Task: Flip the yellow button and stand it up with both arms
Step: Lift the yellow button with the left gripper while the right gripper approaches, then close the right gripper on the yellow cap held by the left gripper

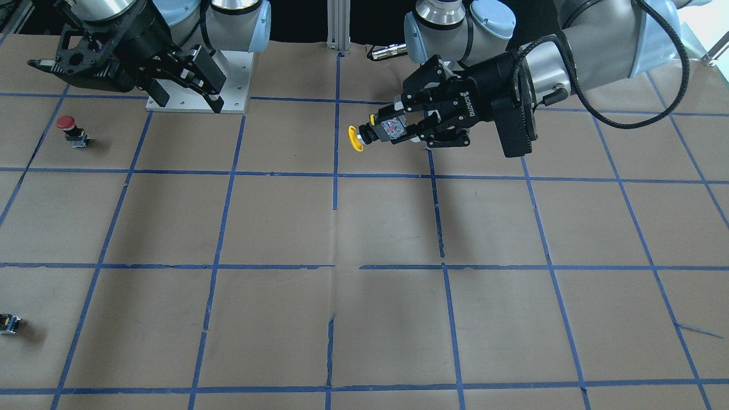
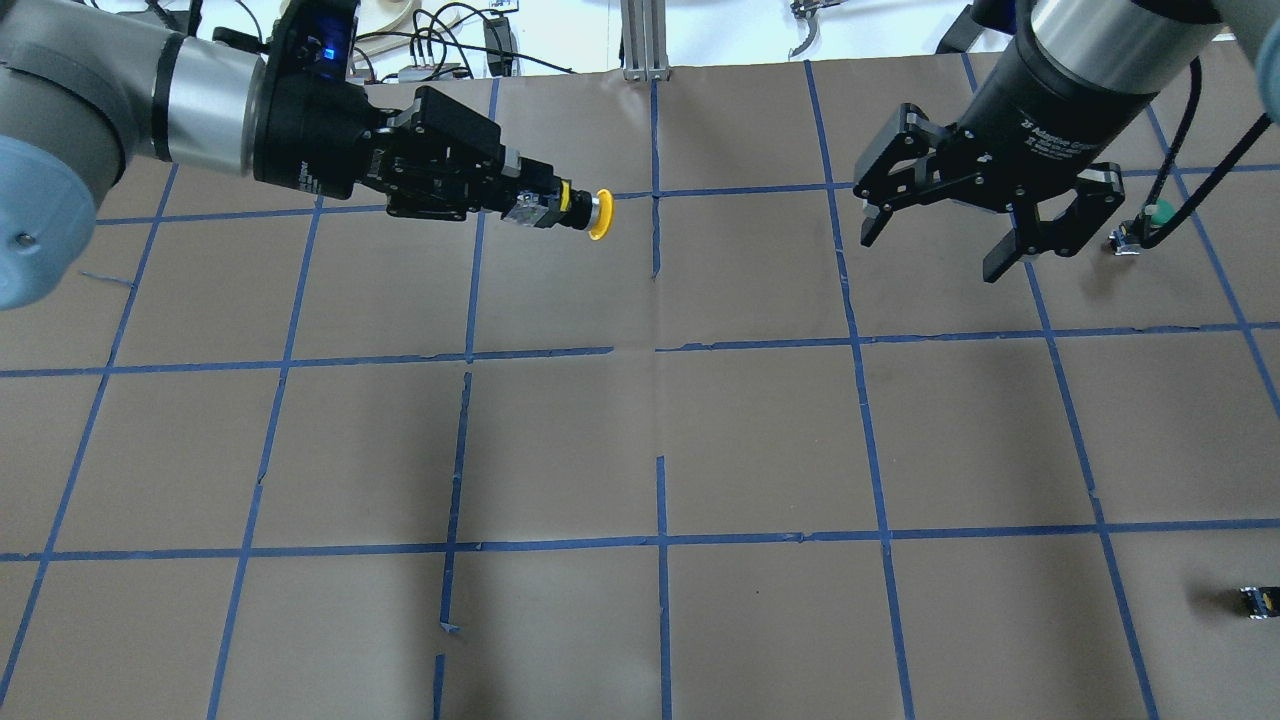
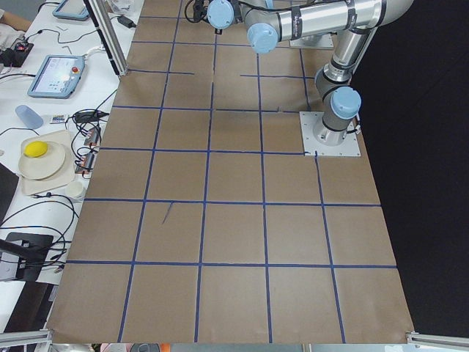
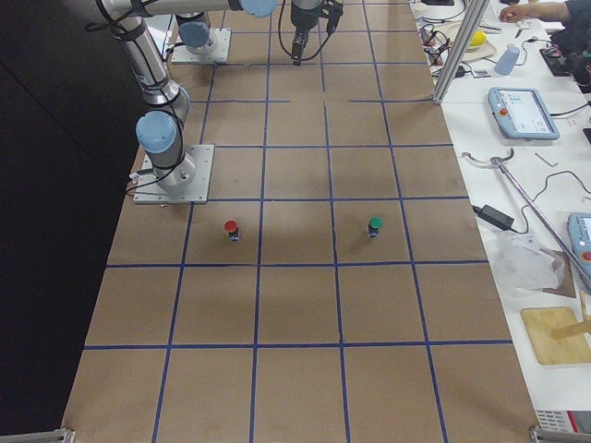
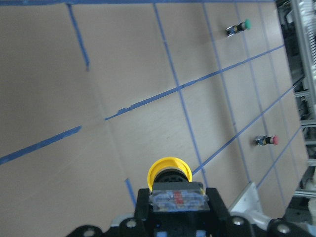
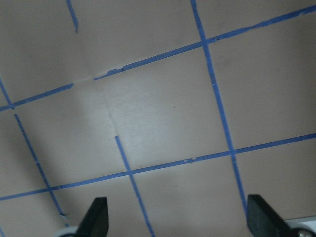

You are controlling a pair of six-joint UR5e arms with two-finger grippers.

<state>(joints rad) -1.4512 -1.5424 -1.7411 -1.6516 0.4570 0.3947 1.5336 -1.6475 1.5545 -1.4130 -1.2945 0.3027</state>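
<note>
Claws come in from two sides here. The left claw (image 2: 535, 205) is squeezed shut on the yellow button (image 2: 575, 210). It holds the button up in the air over the table (image 2: 640, 450), not touching it. The button lies sideways. Its gray block end sits between the claw's fingers. Its black middle and round yellow cap stick out past the fingertips and point toward the other claw. The right claw (image 2: 932, 250) is wide open with nothing in it. It hangs over the table, well apart from the yellow cap, with bare paper between them.

I think the button is small and light, so it will not drag a claw down. It looks like hard plastic, so it should not squish. The cap is smooth and round, so it could slip or spin if it is pinched at the edge. The black middle, just behind the cap, looks like the best spot for the right claw to grab, because the left claw leaves that part free. The block end has flat sides, so it looks like the part to stand the button on.

A red button (image 1: 71, 130) and a green button (image 5: 239, 27) stand on the table on the right claw's side, far from the left claw.
</note>
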